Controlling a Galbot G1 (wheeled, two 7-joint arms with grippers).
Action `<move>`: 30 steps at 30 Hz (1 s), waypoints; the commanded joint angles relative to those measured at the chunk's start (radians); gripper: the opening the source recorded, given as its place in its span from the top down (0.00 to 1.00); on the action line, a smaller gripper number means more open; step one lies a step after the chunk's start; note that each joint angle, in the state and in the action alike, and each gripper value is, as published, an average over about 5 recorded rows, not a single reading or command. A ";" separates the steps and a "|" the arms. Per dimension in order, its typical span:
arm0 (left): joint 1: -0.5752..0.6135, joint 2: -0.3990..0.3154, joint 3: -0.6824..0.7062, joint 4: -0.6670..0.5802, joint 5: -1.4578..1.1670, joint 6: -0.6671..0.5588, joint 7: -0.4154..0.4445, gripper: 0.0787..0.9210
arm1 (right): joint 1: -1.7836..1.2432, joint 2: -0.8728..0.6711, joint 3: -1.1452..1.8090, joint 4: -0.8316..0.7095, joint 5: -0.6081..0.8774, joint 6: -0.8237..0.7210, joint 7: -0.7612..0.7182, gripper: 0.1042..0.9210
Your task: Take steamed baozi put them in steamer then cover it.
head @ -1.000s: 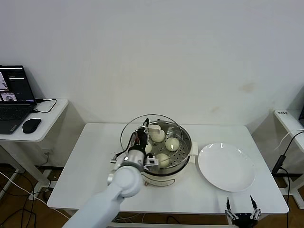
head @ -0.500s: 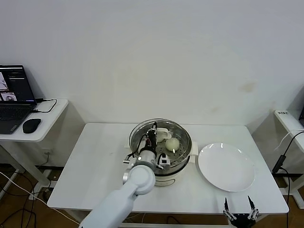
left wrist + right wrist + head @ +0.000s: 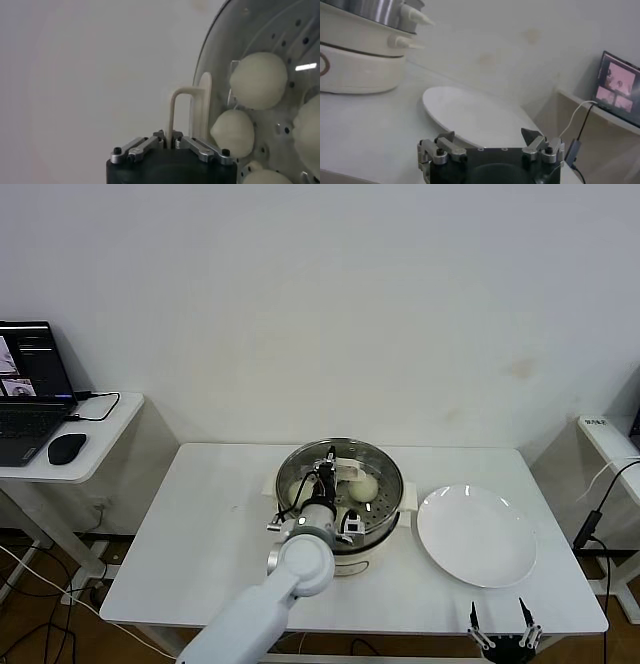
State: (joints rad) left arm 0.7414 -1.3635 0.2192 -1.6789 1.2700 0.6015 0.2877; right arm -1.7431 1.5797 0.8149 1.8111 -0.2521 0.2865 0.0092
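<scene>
Nearest to me, my right end effector (image 3: 497,636) hangs idle off the counter's front edge with its fingers spread and nothing in them; its own camera looks across the white counter (image 3: 360,120) at the flat white plate (image 3: 475,116) and the cream base of the steamer, but shows nothing of the buns. Further in, my left end effector (image 3: 169,145) is clenched on the cream-white handle of the round clear glass cover (image 3: 338,475), which sits over the round shiny stainless-steel steamer (image 3: 385,519) at mid-counter. I judge that cover rigid, fairly heavy, slick and breakable, so the central handle is the only sane place to hold it, and it wants lowering flat. The left wrist view gives what the head view cannot: the pinch on the handle and the smooth cream-white baozi (image 3: 258,80) under the glass on the perforated tray; they look soft and easily dented. Only the head view shows how the cover lines up with the rim.
</scene>
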 commanded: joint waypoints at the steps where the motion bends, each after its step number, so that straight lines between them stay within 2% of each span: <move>1: 0.003 -0.014 0.001 0.013 0.007 0.001 0.000 0.91 | 0.000 0.000 -0.001 -0.002 -0.001 0.002 0.000 0.12; 7: 0.017 -0.019 -0.008 -0.002 0.004 0.001 -0.011 0.91 | -0.001 0.000 -0.001 -0.003 -0.001 0.002 0.000 0.12; 10: 0.027 -0.014 -0.014 -0.026 0.001 0.001 -0.013 0.88 | -0.001 0.000 -0.002 -0.003 -0.002 0.002 0.000 0.12; 18: 0.103 0.046 -0.036 -0.167 -0.075 -0.003 -0.061 0.62 | -0.003 0.001 -0.002 -0.006 -0.004 0.003 0.000 0.12; 24: 0.241 0.153 -0.104 -0.284 -0.297 -0.092 -0.227 0.41 | -0.006 0.000 0.003 -0.010 -0.004 0.007 0.000 0.12; 30: 0.392 0.243 -0.230 -0.395 -0.527 -0.211 -0.358 0.21 | -0.008 0.000 -0.001 -0.012 -0.007 0.010 -0.001 0.12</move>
State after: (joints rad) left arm 0.9086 -1.2642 0.1334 -1.8804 1.0891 0.5404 0.1429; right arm -1.7498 1.5798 0.8166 1.8006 -0.2579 0.2949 0.0094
